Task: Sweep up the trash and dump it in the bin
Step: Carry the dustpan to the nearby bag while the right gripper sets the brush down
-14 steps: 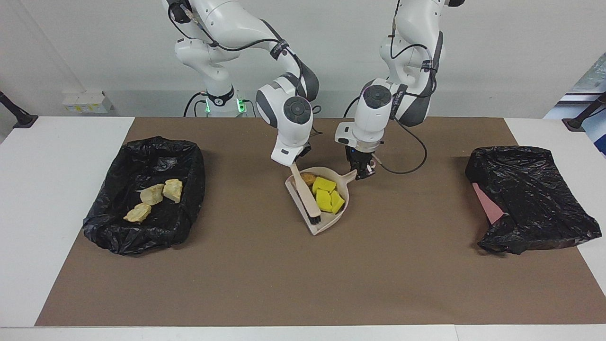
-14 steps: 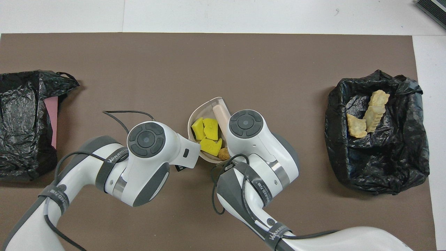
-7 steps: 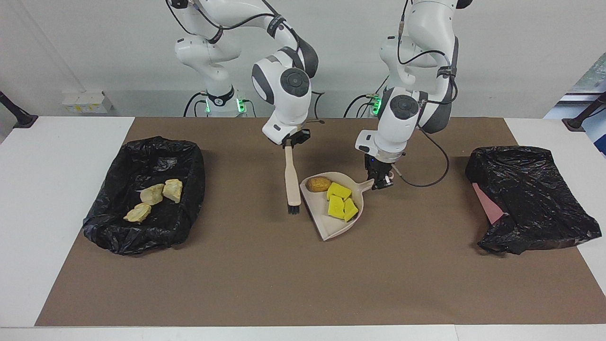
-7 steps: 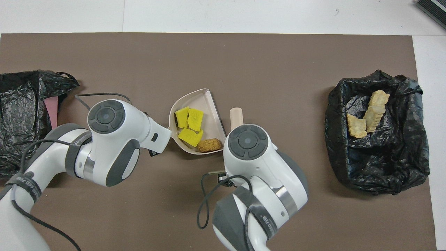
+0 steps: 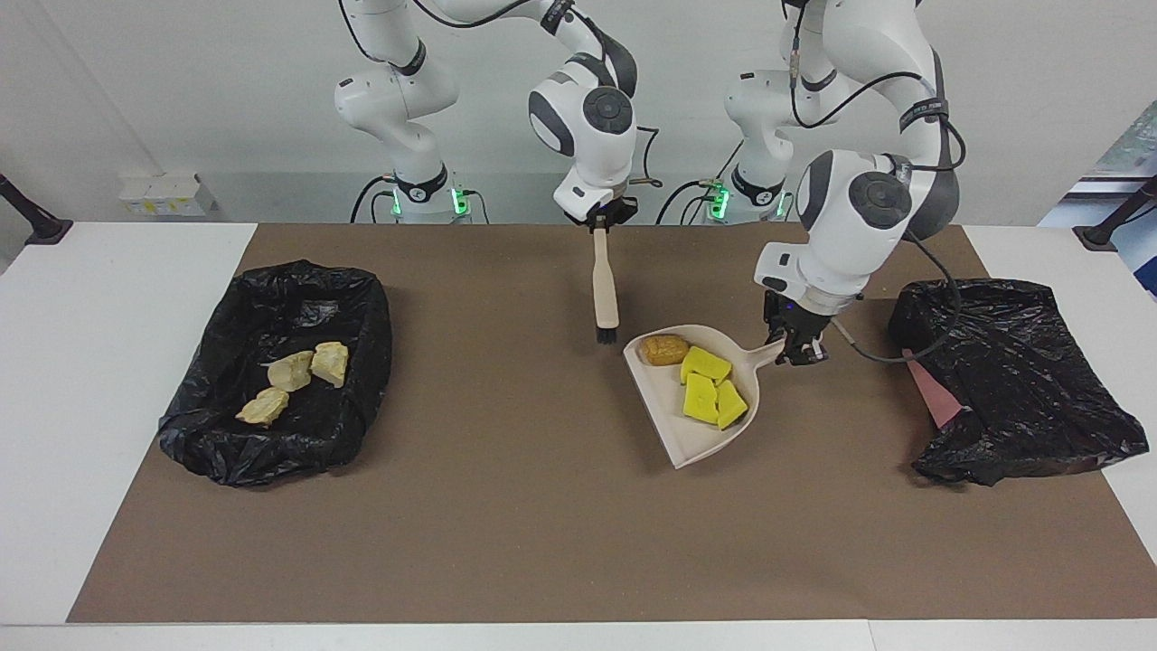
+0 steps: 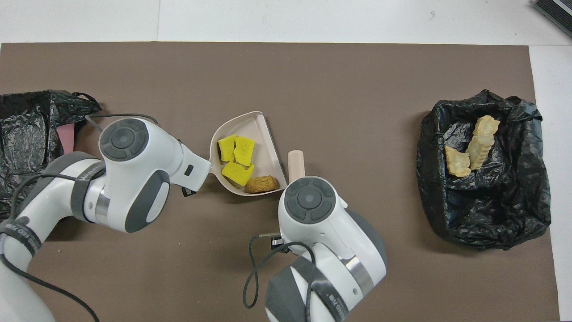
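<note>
Left gripper clamps beige plastic dustpan handle, yellow spongy chunks aboard; crumpled black bag beside it toward left arm's end. Right gripper grips beige black-bristled brush.

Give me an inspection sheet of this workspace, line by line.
Surface: brown mat on a white table.
Job's things: three yellow chunks and a brown nugget in the dustpan; three tan pieces in the open black-lined bin; second bin bag-covered.
Clutter: nothing seen.
End effectors: left end effector shut on the dustpan's handle; right end effector shut on the brush, lifted.
Cables: loop at each wrist.
Surroundings: white wall, small box at its foot.
</note>
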`<state>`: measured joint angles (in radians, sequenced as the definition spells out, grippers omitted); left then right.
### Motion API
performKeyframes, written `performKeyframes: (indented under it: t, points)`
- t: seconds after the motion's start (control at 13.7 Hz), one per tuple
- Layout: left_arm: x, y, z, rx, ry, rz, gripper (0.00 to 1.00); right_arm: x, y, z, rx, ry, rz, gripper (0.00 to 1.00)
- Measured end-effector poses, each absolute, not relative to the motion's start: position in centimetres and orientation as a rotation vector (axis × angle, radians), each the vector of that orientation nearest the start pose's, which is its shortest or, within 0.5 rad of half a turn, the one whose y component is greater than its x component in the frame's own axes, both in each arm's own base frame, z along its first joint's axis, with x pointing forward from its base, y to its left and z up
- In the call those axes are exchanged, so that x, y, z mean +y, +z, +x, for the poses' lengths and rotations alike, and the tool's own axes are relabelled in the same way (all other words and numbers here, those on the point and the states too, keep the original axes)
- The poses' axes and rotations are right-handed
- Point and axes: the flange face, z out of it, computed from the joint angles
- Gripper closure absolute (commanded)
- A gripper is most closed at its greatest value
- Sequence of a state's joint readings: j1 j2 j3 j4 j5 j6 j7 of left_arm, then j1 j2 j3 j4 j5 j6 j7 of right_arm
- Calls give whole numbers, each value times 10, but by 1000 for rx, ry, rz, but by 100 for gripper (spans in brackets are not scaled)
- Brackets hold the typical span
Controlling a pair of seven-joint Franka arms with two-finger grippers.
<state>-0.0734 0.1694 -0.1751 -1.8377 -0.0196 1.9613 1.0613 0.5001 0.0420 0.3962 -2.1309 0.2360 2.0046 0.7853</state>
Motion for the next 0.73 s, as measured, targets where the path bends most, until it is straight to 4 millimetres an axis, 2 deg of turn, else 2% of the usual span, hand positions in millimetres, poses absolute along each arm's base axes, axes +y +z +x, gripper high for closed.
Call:
performKeyframes:
  t: [0.15,0.22,0.51,0.73]
  points:
    - [-119,452,593,1971,18,-2532,100,436,364,294,-1,411,-3095,100]
    - [-105,461,597,1983,11,-2524,100,437,358,288,-11,422,-3102,100]
    - [-40,479,609,2047,-23,-2478,100,436,345,288,61,522,-3069,100]
    - [26,483,609,2107,-16,-2441,100,436,332,287,69,573,-3066,100]
